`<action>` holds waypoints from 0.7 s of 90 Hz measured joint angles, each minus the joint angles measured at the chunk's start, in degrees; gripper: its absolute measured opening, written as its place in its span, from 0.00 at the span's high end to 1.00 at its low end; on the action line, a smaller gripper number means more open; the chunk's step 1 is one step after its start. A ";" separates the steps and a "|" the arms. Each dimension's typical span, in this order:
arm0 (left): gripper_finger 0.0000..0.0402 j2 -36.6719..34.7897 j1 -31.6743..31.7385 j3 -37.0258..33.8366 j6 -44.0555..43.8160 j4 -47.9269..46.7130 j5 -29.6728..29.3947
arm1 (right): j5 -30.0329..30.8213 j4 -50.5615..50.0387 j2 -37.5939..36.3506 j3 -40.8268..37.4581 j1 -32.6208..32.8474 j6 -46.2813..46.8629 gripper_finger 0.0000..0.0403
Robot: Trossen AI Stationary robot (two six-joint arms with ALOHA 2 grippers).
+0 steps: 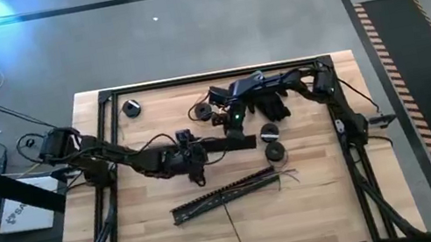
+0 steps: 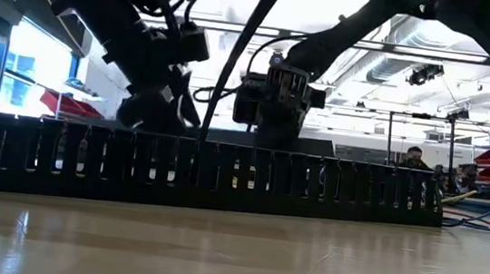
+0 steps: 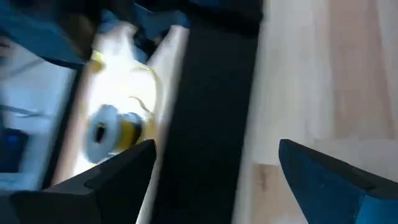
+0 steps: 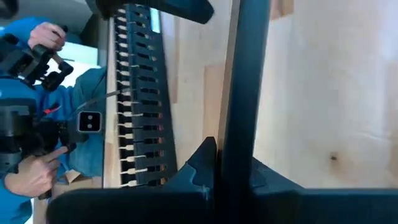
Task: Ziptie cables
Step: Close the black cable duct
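Now my right tool [image 4: 214, 180] clamps a black strip [image 4: 245, 87] mid-surface [image 1: 320, 209], my left tool [image 3: 214, 180] spread apart beside it; the cables [image 1: 283, 177] poke from the slotted duct [image 1: 224, 195] nearer the front.

No text, label, brand or number can be read in any view. A white sheet [image 1: 25, 213] beside the tabletop's left edge carries dark print too small to make out.
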 joint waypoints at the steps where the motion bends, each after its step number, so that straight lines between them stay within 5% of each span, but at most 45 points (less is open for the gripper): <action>1: 0.18 0.00 -0.15 0.00 0.02 -0.05 -0.67 | -0.01 -0.03 -0.03 0.00 0.00 0.12 1.00; 44: 0.19 6.32 -1.87 -0.02 -0.60 0.69 -2.77 | -1.02 0.11 -0.04 0.00 -0.01 0.22 1.00; 63: 0.27 8.09 -3.37 1.34 -1.10 0.13 -3.03 | -0.63 0.01 -0.02 -0.02 -0.04 0.52 1.00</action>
